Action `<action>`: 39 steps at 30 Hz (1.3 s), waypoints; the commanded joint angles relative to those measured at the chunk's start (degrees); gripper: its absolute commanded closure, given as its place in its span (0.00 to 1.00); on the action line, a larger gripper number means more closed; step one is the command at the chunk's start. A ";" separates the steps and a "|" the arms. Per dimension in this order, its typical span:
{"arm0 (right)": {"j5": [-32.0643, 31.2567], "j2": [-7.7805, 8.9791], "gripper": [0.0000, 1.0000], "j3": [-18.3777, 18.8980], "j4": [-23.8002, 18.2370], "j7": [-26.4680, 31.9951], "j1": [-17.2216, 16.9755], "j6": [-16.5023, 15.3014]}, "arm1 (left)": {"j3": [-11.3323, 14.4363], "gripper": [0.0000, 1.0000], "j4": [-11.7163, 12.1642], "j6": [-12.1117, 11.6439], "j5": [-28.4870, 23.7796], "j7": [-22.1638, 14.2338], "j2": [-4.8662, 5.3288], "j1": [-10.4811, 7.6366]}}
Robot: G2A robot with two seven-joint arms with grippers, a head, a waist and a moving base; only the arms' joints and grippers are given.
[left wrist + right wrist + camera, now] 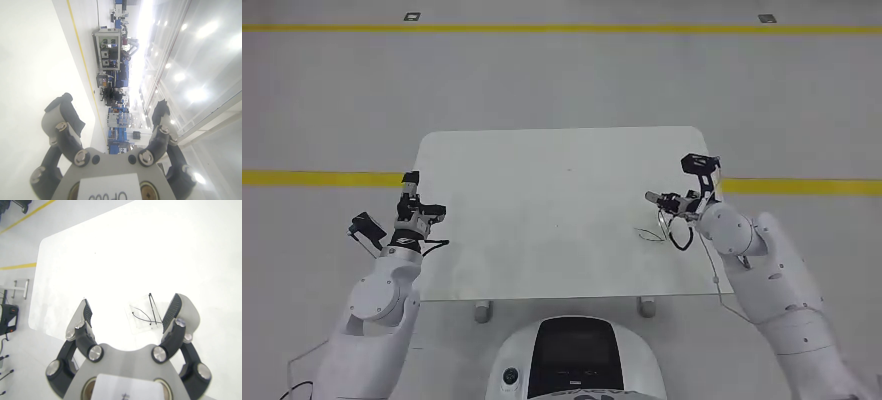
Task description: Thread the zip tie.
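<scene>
zip ties [154, 310] | tip hid behind R jaws | top view: small

left arm [382, 290]: bent at the elbow, held out on the robot's left side, forearm running forward, away from the body.
left gripper [113, 100]: fingers spread wide; points roughly level, wrist rolled onto its side.
right arm [762, 260]: bent, out on the right side, forearm angled forward and inward.
right gripper [130, 299]: fingers spread wide, ribbed pads [170, 311] facing each other; tilted downward.
</scene>
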 commanded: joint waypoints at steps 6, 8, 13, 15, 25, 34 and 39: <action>-8.21 0.01 0.00 -3.05 -0.08 7.42 2.57 0.45 | 0.00 0.00 0.00 0.00 0.00 0.00 0.00 0.00; -9.60 -0.11 0.00 -4.17 0.34 9.53 3.50 1.04 | 0.00 0.00 0.00 0.00 0.00 0.00 0.00 0.00; -11.03 -0.53 0.00 -6.51 2.05 13.23 5.36 1.62 | 0.00 0.00 0.00 0.00 0.00 0.00 0.00 0.00; -11.01 -0.66 0.00 -7.09 2.91 14.43 5.95 1.33 | 0.00 0.00 0.00 0.00 0.00 0.00 0.00 0.00; -10.86 -0.68 0.00 -7.07 3.10 14.62 5.99 1.46 | 0.00 0.00 0.00 0.00 0.00 0.00 0.00 0.00; -16.86 -1.33 0.00 -11.20 3.07 13.83 6.49 1.60 | 0.00 0.00 0.00 0.00 0.00 0.00 0.00 0.00; -17.18 -2.05 0.00 -14.08 6.13 19.51 8.99 0.44 | 0.00 0.00 0.00 0.00 0.00 0.00 0.00 0.00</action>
